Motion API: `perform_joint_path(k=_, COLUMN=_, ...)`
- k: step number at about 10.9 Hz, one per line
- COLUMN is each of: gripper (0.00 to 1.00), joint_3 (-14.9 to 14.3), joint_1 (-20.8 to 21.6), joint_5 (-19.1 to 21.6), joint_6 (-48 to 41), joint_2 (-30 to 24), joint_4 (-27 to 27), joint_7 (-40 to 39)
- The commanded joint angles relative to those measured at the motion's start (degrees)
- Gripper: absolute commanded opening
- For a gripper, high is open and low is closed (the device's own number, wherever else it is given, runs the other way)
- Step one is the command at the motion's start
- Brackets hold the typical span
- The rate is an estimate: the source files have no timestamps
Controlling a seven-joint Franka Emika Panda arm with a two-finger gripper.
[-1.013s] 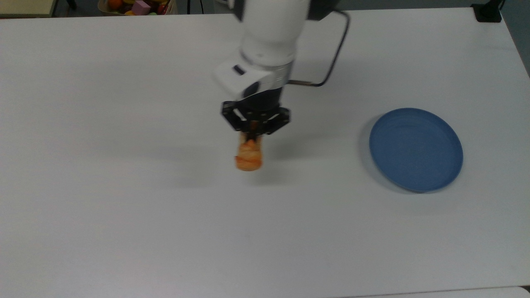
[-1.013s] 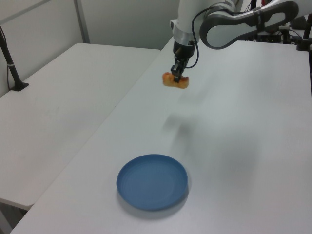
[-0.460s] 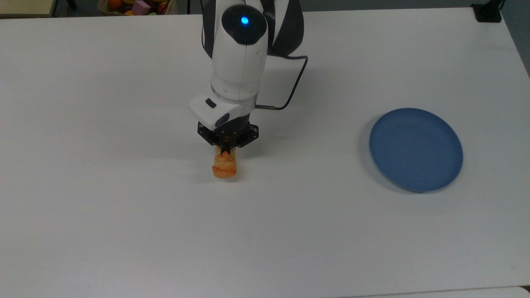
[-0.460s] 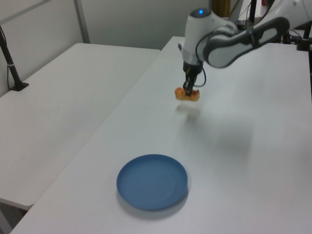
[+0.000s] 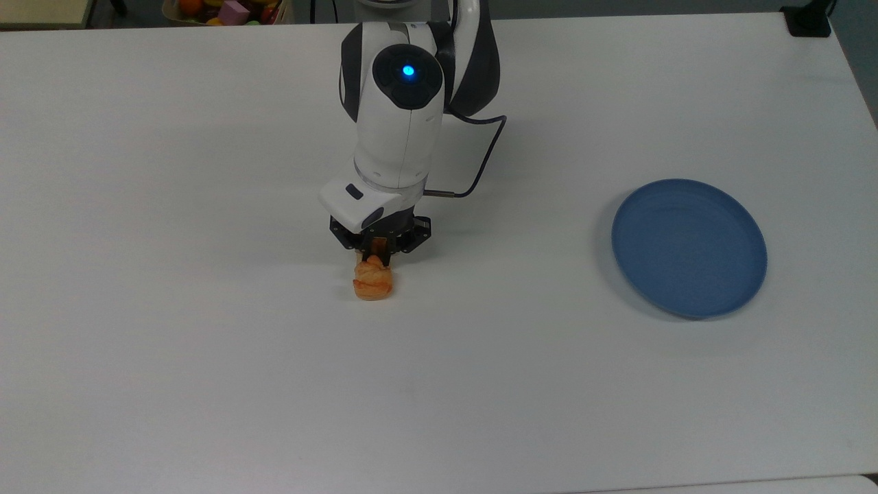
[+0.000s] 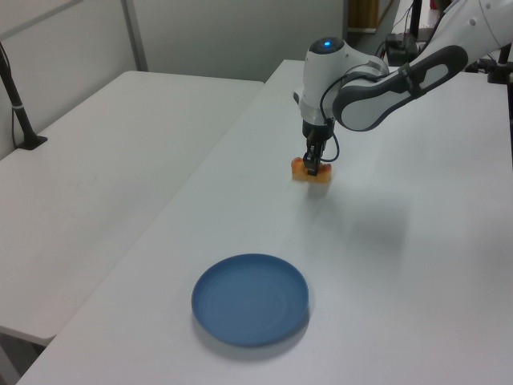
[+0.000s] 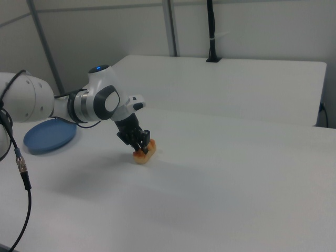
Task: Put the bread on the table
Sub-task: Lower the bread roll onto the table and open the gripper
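Bright, even light is falling from above on the white worktop (image 5: 206,377). Nothing is glaring, and the white is looking a little grey in the top view. Soft, pale shadows are lying under the arm (image 5: 401,137) and beside the bread (image 5: 372,281). The blue plate (image 5: 689,247) is casting a thin dark edge on its lower side in the top view. A small blue light is glowing on the arm. Everything is looking sharp, with no blur.
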Motion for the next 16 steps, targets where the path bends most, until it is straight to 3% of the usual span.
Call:
perform_joint_path(k=1, gripper=1.0, joint_3=-1.0, joint_1=0.5, joint_5=0.1, joint_6=0.8, joint_2=-0.1, joint_4=-1.5, joint_7=-1.3)
perform_joint_path(k=11, gripper=1.0, joint_3=-1.4, joint_1=0.1, joint_5=0.2, joint_6=0.3, joint_2=-1.2, joint_4=-1.1, joint_7=-1.6)
perform_joint_path(k=14, gripper=1.0, joint_3=-2.1, joint_1=-0.1, joint_5=0.3, joint_6=-1.9, joint_2=-3.9, joint_4=-0.9, joint_7=-1.7)
perform_joint_path(k=16, gripper=1.0, joint_3=-1.7, joint_1=-2.9, joint_5=1.0, joint_6=-8.1, joint_2=-9.0, joint_4=-0.3, joint_7=-1.7)
